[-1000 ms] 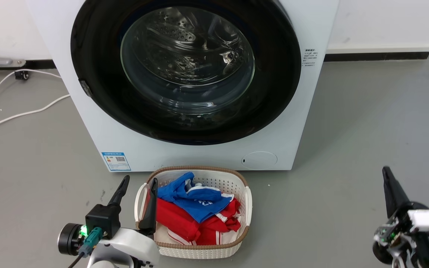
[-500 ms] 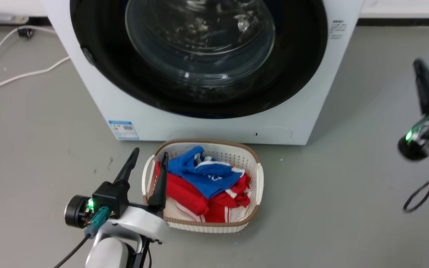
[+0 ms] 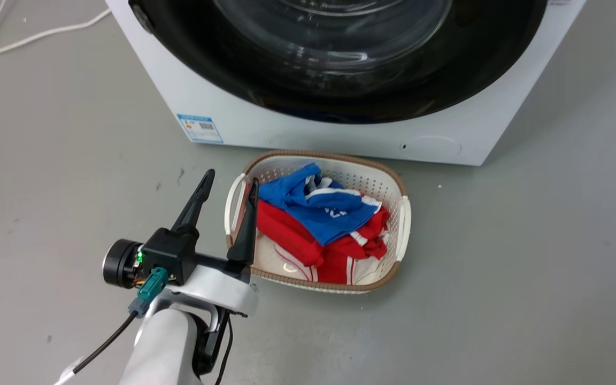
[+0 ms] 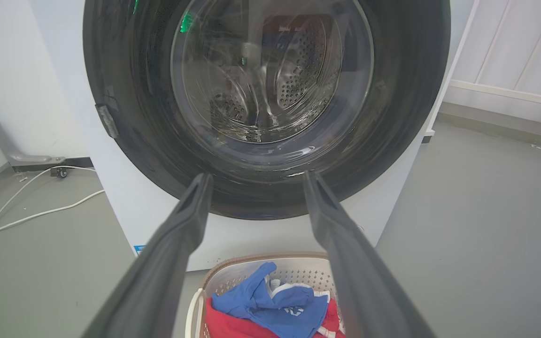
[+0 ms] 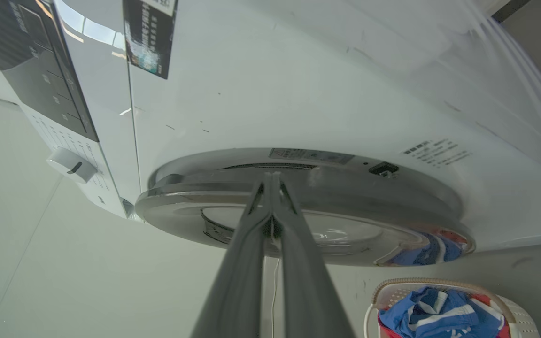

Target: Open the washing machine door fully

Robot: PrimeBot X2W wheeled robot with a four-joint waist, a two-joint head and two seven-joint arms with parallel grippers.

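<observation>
Bright, even indoor light here, shadows soft, just a faint one on the grey floor (image 3: 532, 139) beside the washing machine (image 3: 286, 128). White glints streak the glass of the washing machine door (image 4: 270, 80). Up close, the left gripper (image 4: 256, 174) looks soft and unfocused, and both wrist views bow straight edges.
</observation>
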